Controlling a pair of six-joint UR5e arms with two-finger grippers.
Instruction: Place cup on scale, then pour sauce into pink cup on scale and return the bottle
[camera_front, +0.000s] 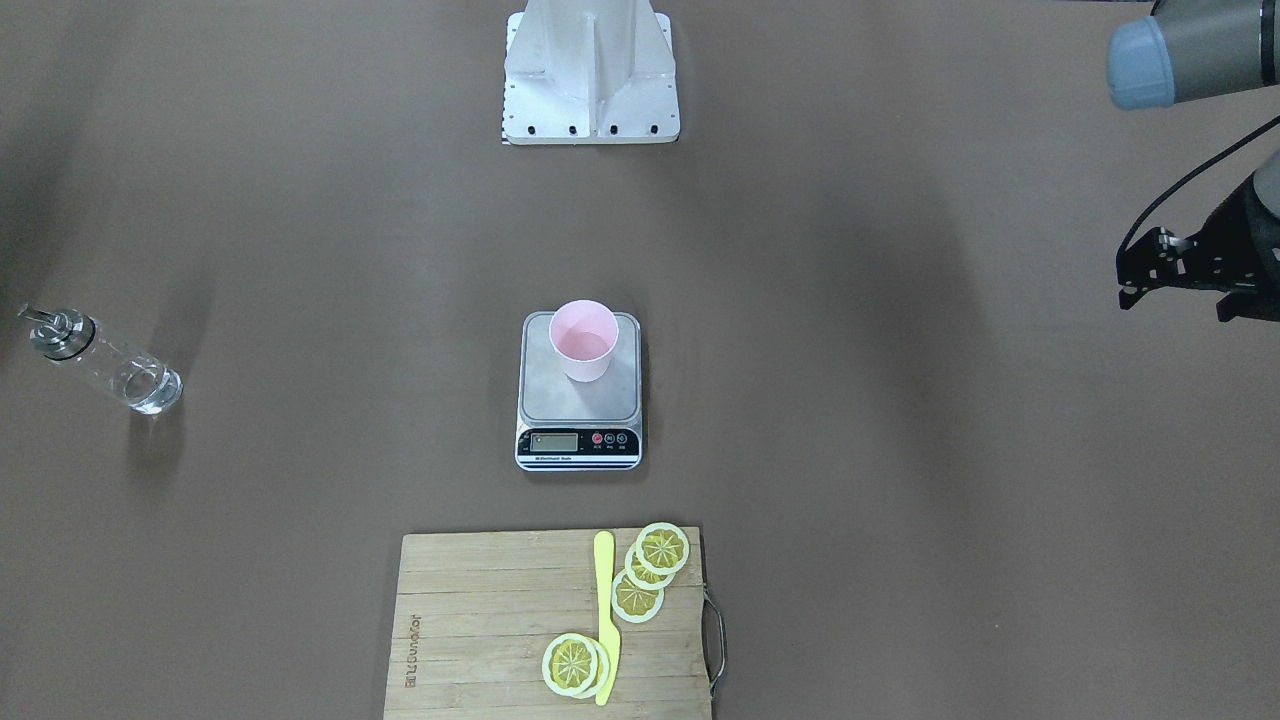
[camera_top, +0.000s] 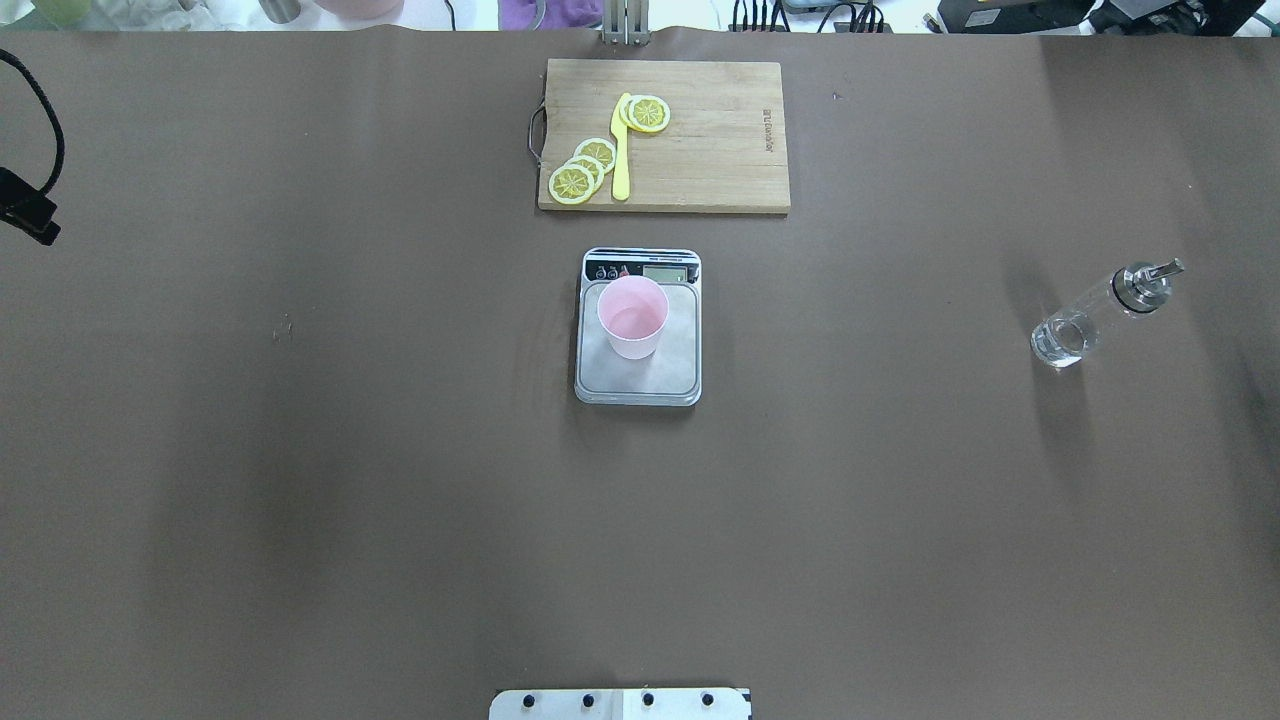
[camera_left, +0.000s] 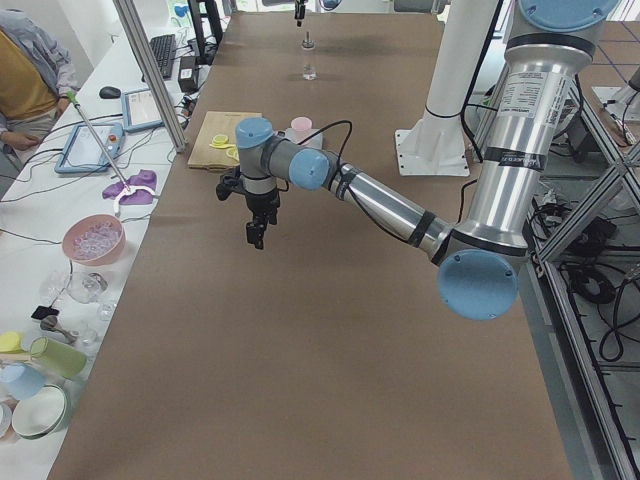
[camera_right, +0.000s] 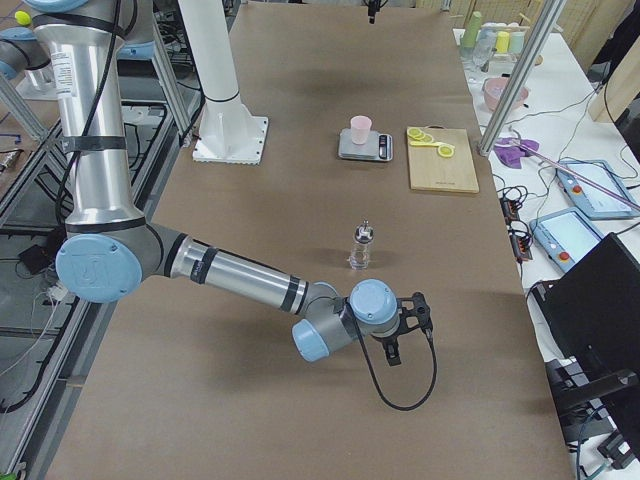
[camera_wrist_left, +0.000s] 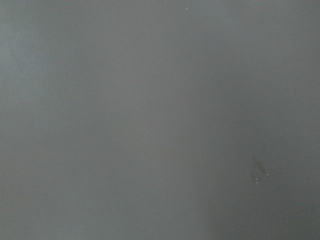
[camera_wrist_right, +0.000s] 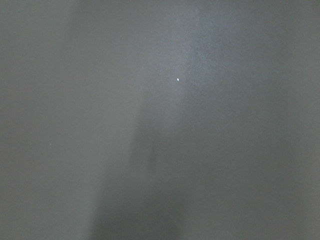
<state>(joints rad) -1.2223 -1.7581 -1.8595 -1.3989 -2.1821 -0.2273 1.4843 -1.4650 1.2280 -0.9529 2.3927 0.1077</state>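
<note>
Table cover (camera_front: 900, 450): brown sheet, matt, smooth, with a few faint creases; it looks like paper.
Cup (camera_front: 583, 340): pale pink, plastic in look, smooth walls with a soft sheen.
Scale (camera_front: 579, 395): brushed silver steel platform, dull sheen; glossy black plastic front strip.
Bottle (camera_front: 110, 365): clear glass, glossy, with bright highlights; polished metal spout cap.
Cutting board (camera_front: 480, 620): pale wood in glued strips, matt, grain visible; thin metal wire handle.
Knife (camera_front: 605, 620): yellow plastic, smooth.
Lemon slices (camera_front: 663, 548): yellow and white, plastic in look, slightly glossy.
Base plate (camera_front: 590, 90): white-coated metal, smooth.
Left arm (camera_left: 390, 205): silvery metal tubes, satin finish; pale blue plastic joint caps.
</note>
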